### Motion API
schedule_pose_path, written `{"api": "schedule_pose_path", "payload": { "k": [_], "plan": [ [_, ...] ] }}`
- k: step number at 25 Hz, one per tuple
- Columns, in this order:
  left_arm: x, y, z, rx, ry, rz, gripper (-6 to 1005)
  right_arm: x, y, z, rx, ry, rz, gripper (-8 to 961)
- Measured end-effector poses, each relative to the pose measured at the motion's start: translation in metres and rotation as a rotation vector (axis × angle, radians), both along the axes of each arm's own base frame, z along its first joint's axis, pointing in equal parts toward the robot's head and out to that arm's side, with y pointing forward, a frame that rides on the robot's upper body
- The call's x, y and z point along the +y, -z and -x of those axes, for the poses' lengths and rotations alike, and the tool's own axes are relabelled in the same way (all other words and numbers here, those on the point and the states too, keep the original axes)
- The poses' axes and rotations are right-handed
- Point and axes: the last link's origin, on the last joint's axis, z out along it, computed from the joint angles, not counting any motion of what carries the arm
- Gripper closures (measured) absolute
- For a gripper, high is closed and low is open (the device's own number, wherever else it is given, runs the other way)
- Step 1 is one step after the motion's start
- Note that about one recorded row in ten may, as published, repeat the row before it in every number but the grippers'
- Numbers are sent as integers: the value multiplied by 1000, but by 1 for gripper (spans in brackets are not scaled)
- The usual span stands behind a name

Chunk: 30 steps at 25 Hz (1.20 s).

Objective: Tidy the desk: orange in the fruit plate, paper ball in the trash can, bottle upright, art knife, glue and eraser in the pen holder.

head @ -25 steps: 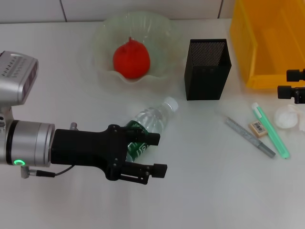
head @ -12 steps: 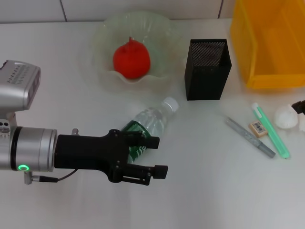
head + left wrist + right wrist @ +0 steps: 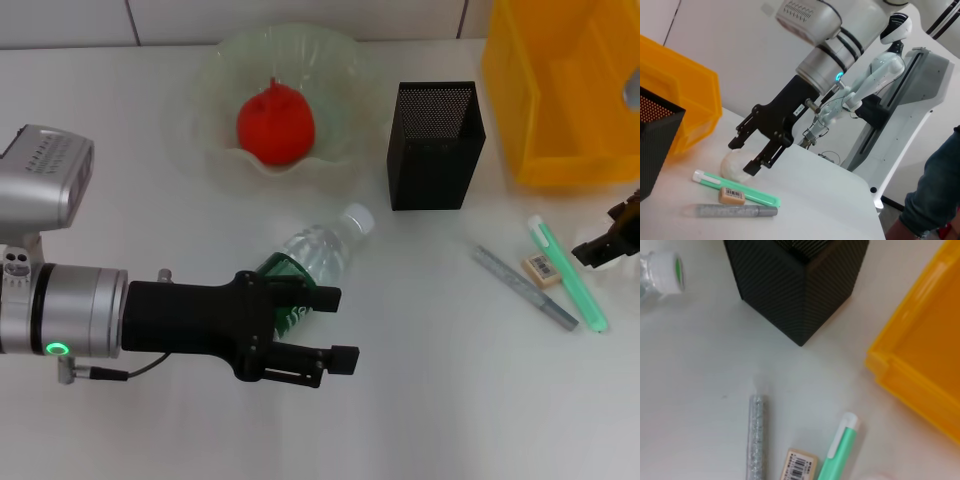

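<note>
White desk (image 3: 430, 400): bottle (image 3: 312, 262) below left gripper.

One orange (image 3: 275, 124), one bottle (image 3: 312, 260), one holder (image 3: 435, 145), one eraser (image 3: 540, 268) and two grippers (image 3: 320, 325) (image 3: 608, 240) are counted.

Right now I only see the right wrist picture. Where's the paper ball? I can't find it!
Observer: The paper ball lies beside the green glue stick; the right gripper hangs open just above it.
Operator: Is the orange put away?
Observer: Yes, the orange sits in the glass plate.
Operator: And the bottle? I only see its cap.
Observer: The bottle lies on its side, with the open left gripper over its lower end.
</note>
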Motion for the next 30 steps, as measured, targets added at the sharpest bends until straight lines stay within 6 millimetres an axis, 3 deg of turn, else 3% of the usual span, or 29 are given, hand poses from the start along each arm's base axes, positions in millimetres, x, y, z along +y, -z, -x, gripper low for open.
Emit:
{"api": "schedule_pose_path", "payload": {
  "k": [11, 17, 20, 21, 22, 23, 26, 30],
  "plan": [
    [0, 2, 1, -5, -15, 7, 159, 2, 9, -4, -9, -5, 17, 234],
    [0, 3, 1, -3, -16, 7, 159, -3, -2, 5, 55, -53, 10, 387],
    [-2, 2, 2, -5, -21, 8, 159, -9, -30, 18, 196, -129, -45, 436],
    [-2, 3, 2, -4, -20, 10, 159, -11, -58, 22, 315, -187, -145, 448],
    [-2, 3, 2, -4, -20, 10, 159, -11, -58, 22, 315, -187, -145, 448],
    [-2, 3, 3, -2, -21, 10, 159, -11, -72, 22, 366, -218, -207, 448],
    [-3, 3, 3, -2, -24, 9, 159, -3, -111, 5, 539, -293, -516, 447],
    [-2, 2, 3, -4, -26, 6, 159, 8, -115, -5, 648, -324, -666, 447]
  ]
}}
